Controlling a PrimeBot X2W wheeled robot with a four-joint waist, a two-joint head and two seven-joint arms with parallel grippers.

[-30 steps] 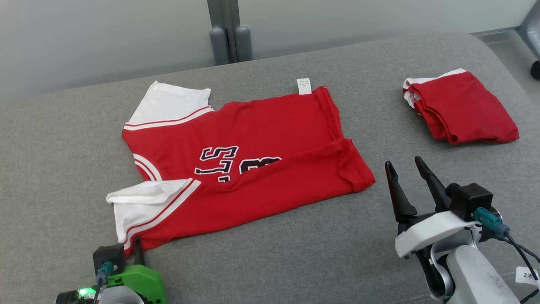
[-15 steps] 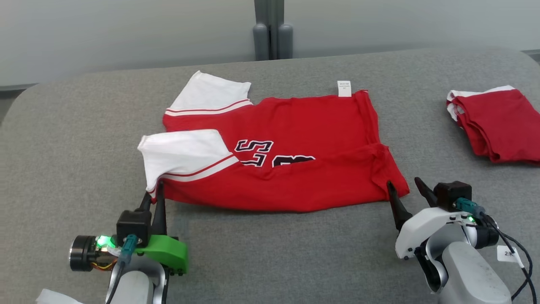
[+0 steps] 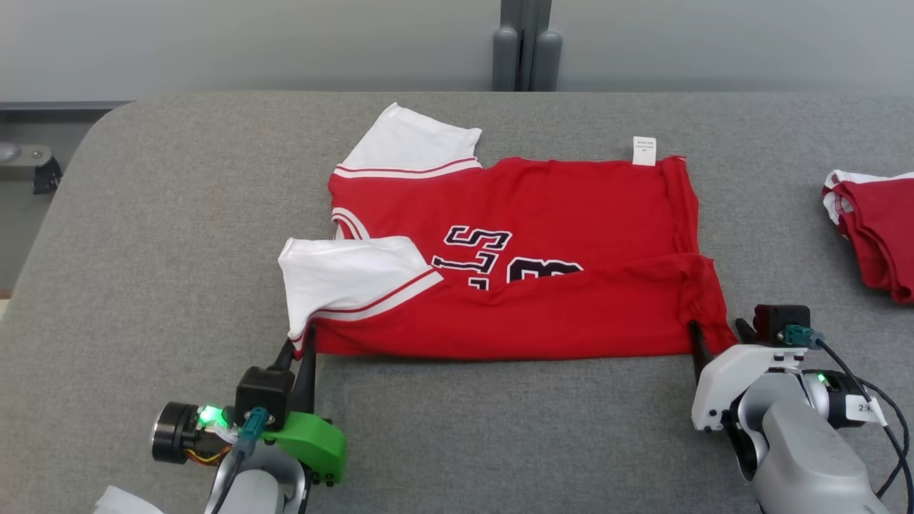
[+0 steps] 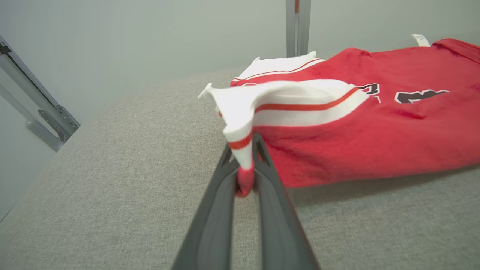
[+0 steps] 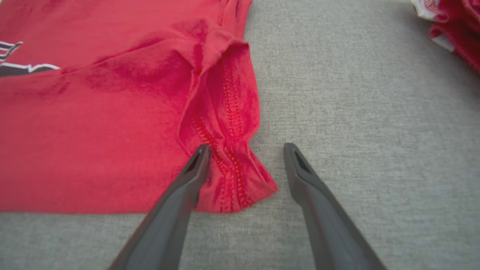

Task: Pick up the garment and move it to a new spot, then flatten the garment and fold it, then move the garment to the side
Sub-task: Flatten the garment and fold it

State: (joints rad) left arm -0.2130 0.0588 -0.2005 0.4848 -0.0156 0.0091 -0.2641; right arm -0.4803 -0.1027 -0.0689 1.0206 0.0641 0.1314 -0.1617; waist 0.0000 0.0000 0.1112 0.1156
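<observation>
Grey cloth-covered tabletop (image 3: 178,250) is laid under everything, and nearest the camera the two grippers are set at the near edge of the garment (image 3: 557,214). At its near left corner the left gripper (image 4: 243,150) is clamped tight on a pinch of white sleeve (image 3: 350,275) and red hem, which is raised a little off the surface. At its near right corner the right gripper (image 5: 246,147) is held with jaws wide, one finger at the bunched hem corner (image 5: 240,176) and the other over bare cloth just beside it, so nothing is gripped there. The garment is spread across the middle of the top, its near strip doubled over onto part of the dark lettering (image 3: 485,250). Moving is judged done and the flattening begun; the right-hand grasp, the rest of the flattening, the folding and the shift aside are left. Well to the garment's right a second red piece (image 3: 875,228) is lying folded. At the garment's far edge a white label (image 3: 644,150) is turned out. Nothing serving as a container is found here.
</observation>
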